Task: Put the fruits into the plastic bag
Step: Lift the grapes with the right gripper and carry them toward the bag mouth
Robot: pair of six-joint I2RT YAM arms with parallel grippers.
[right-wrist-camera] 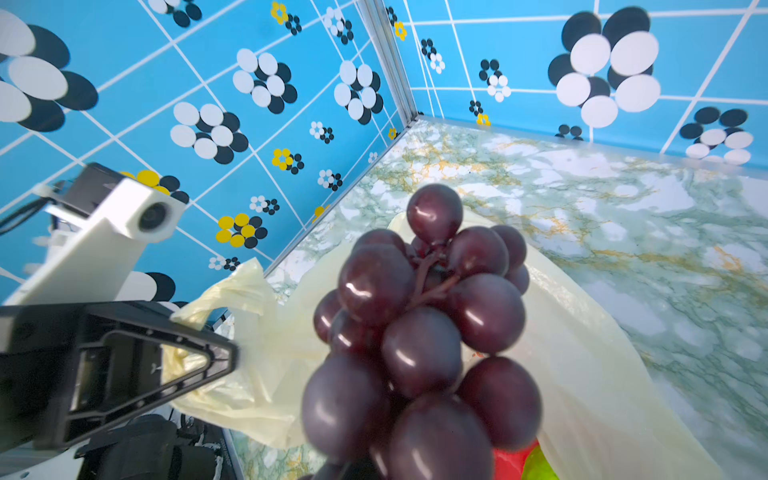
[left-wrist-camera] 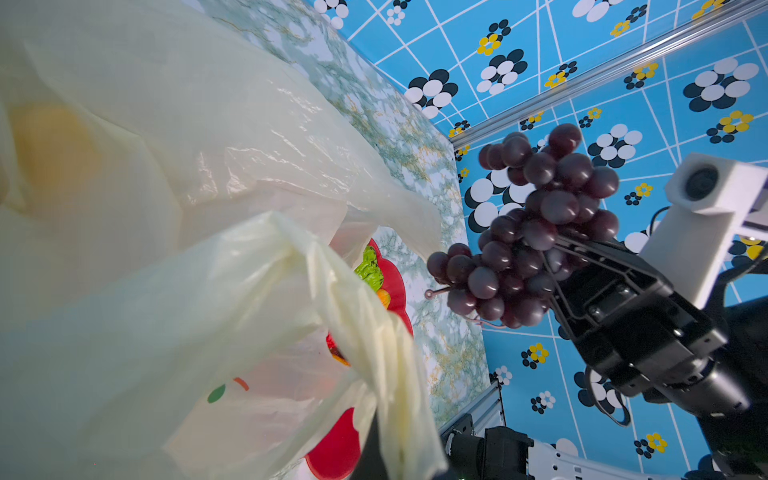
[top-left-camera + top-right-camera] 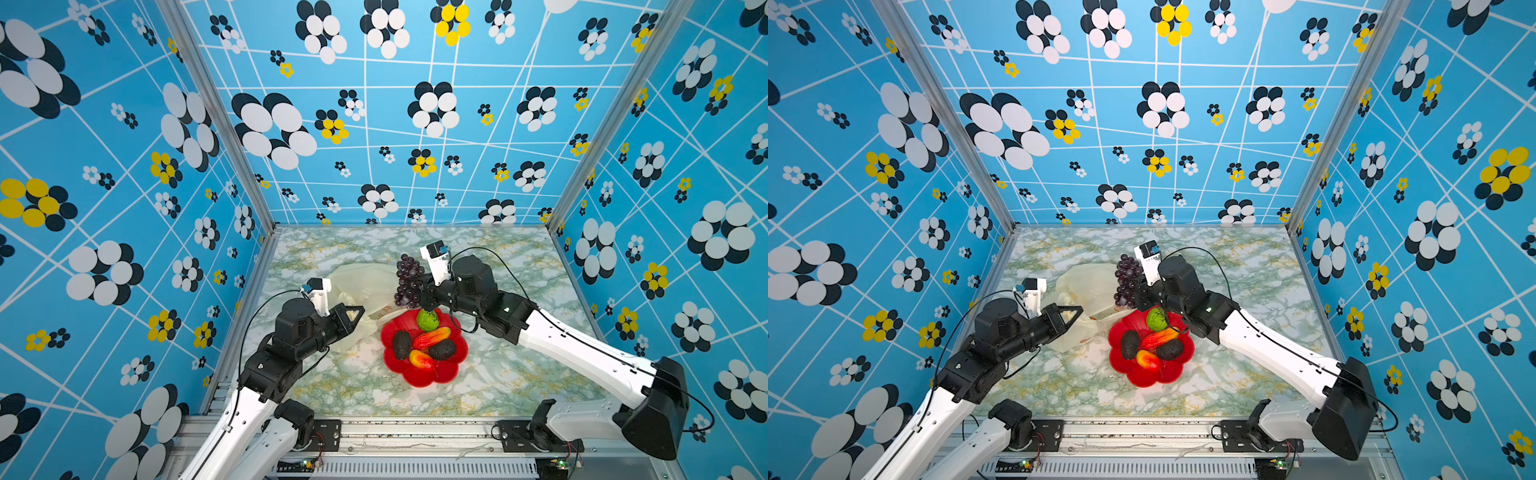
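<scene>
Table: the marbled green-and-white table (image 3: 519, 374) is closed in on three sides by blue walls (image 3: 124, 166) printed with flowers.
Red plate: a flower-shaped red plate (image 3: 419, 380) sits near the middle of the table, just beside the plastic bag (image 3: 365, 282). The bag's edge reaches the plate's far-left rim.
On the plate: a green fruit (image 3: 428, 320) lies at the far rim. Two avocados (image 3: 402, 344) and two mangoes (image 3: 432, 337) lie nearer.
In the way: in both top views the right claw (image 3: 419, 291) and its wrist hang over the plate's far rim and cover part of the green fruit. In the right wrist view the grape bunch (image 1: 415, 332) fills the middle and hides most of the plate.
Plastic bag: it lies crumpled on the table, to the left of and beyond the plate, with one bunched edge lifted off the surface.
Grape bunch: it is held in the air, clear of the table, above the bag's right side and the plate's far rim.
Left claw: the left claw (image 1: 224, 353) is clenched on the bunched fold of the bag.
Right claw: it is clenched around the lower grapes of the bunch, and the rest stands up past its fingers (image 2: 569, 249).
Left arm: it reaches in from the near-left, with the claw roughly level and pointing right.
Right arm: it reaches in from the near-right across the plate, with the claw pointing left.
</scene>
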